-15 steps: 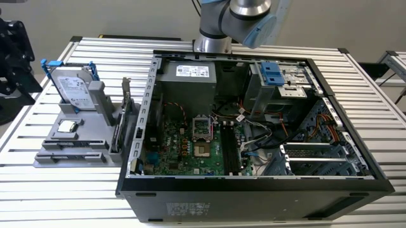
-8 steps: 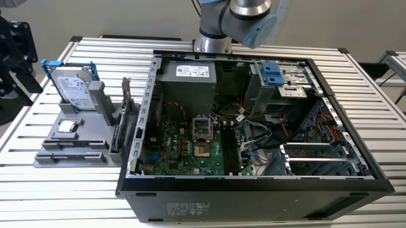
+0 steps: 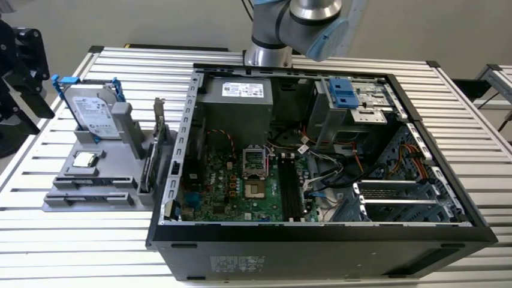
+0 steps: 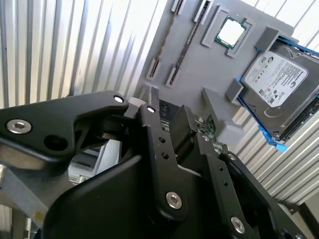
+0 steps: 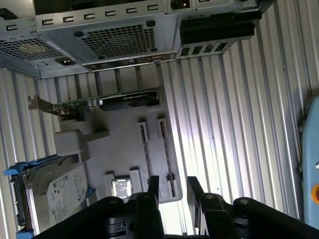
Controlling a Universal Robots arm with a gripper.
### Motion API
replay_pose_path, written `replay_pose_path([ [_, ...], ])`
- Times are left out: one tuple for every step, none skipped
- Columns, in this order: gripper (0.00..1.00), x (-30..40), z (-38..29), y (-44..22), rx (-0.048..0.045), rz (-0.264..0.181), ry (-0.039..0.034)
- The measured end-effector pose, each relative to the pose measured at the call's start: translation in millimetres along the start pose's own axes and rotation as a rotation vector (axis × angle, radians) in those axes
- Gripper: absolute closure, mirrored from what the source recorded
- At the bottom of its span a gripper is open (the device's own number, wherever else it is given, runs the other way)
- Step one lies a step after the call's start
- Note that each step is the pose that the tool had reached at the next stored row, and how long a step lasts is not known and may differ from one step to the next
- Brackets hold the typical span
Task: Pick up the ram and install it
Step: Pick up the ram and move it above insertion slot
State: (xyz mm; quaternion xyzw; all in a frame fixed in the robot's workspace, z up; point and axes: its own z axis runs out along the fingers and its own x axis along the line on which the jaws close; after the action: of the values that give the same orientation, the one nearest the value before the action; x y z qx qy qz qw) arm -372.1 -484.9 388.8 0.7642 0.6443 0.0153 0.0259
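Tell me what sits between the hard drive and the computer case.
An expansion card standing on edge, between the hard drive and the computer case, seen in the exterior view.

In the exterior view our arm (image 3: pixel 276 24) is a stack of silver-grey round segments, and one joint wears a pale blue cap (image 3: pixel 334 35). In both wrist views our gripper (image 5: pixel 173 183) is matte black: broad flat links (image 4: pixel 65 124) with rounded ends, two slim fingers (image 5: pixel 153 188), and small round silver screws (image 4: pixel 173 200) set at the pivots and along the links.
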Motion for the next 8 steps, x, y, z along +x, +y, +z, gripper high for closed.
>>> replay_pose_path([
  [0.0, 0.0, 0.1, 0.0, -0.0001, 0.0, 0.0],
  [0.0, 0.0, 0.2, 0.0, 0.0, 0.0, 0.0],
  [0.0, 0.1, 0.3, 0.0, 0.0001, -0.001, 0.0001],
  [0.0, 0.1, 0.5, 0.0, 0.0002, -0.003, 0.0002],
  [0.0, 0.1, 0.9, 0.0, 0.0003, -0.005, 0.0005],
  [0.0, 0.1, 1.2, -0.1, 0.0006, -0.008, 0.0008],
  [0.0, 0.1, 1.4, -0.2, 0.0011, -0.011, 0.0008],
  [0.0, 0.0, 1.4, -0.1, 0.0013, -0.014, 0.0009],
])
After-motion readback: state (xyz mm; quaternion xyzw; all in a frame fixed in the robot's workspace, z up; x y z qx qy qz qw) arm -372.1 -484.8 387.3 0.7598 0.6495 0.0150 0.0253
